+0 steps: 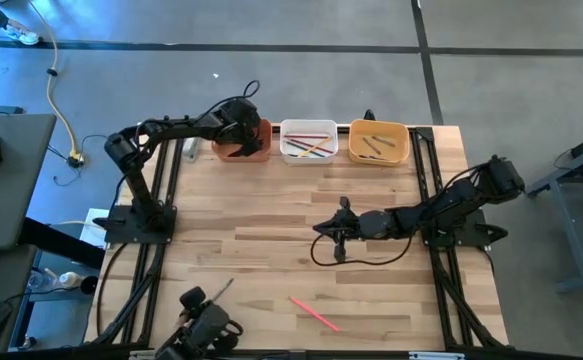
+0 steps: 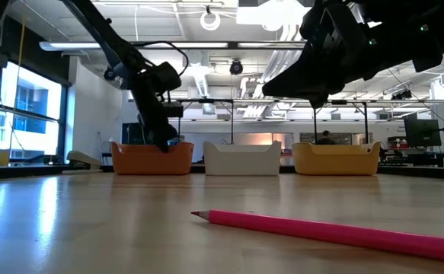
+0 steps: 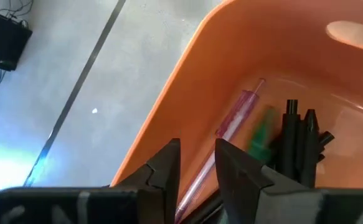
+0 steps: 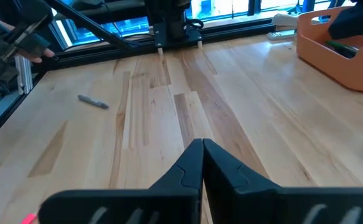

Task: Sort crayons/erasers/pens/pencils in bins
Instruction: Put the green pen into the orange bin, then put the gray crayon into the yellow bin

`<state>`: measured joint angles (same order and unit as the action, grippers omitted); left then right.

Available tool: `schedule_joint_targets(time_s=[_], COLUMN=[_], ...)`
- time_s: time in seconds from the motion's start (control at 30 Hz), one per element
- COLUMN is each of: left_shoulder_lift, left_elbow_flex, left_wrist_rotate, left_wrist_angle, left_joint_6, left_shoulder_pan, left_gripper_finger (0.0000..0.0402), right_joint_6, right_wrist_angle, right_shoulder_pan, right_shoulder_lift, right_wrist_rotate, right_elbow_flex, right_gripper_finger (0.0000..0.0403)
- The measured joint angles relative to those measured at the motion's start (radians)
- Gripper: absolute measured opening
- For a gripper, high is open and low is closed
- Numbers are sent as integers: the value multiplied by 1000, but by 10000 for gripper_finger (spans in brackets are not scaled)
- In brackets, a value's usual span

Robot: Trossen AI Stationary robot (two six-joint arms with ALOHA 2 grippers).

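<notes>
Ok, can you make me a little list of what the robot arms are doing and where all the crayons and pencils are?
left gripper: over the orange bin, fingers a little apart, holding nothing
right gripper: shut, empty, above the table's middle
orange bin contents: pink stick, green stick, black sticks
white bin: several coloured sticks
yellow bin: a few dark sticks
still on the table: pink pencil, grey pen
</notes>
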<state>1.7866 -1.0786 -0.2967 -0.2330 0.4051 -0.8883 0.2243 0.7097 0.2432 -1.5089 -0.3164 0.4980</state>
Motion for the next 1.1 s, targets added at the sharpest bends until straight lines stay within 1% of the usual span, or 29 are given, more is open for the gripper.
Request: schedule_joint_targets(time_s=[0.1, 0.2, 0.27, 0.37, 0.47, 0.53, 0.7, 0.87, 1.0, 1.1], left_shoulder_lift=[-2, -24, -57, -118, -200, -258, -392, -491, -524, -526], left_elbow_flex=[0, 0, 0, 0, 0, 1, 1, 2, 2, 2], left_wrist_rotate=[-5, -32, -43, -62, -59, -53, -50, -66, -95, -106], left_wrist_angle=[-3, -17, -39, -119, -204, -255, -393, -584, -705, -758], left_joint_6=[13, 17, 17, -8, -70, -132, -299, -548, -783, -953], left_shoulder_pan=[7, 26, 46, 92, 154, 208, 389, 631, 859, 1023], left_gripper_finger=[95, 90, 77, 48, 18, 5, 3, 1, 0, 0], right_joint_6=[2, 2, 2, 0, -28, -48, -76, -82, -99, -99], right_wrist_angle=[0, 11, 17, 27, 47, 64, 76, 76, 78, 80], right_shoulder_pan=[0, 0, 0, 0, 0, 0, 0, 0, 0, 0], right_shoulder_lift=[0, 0, 0, 0, 0, 0, 0, 0, 0, 0], right_wrist_rotate=[3, 14, 18, 19, 42, 59, 82, 108, 134, 143], right_elbow_flex=[0, 0, 0, 0, 0, 0, 0, 0, 0, 0], right_gripper_finger=[0, 0, 0, 0, 0, 0, 0, 0, 0, 0])
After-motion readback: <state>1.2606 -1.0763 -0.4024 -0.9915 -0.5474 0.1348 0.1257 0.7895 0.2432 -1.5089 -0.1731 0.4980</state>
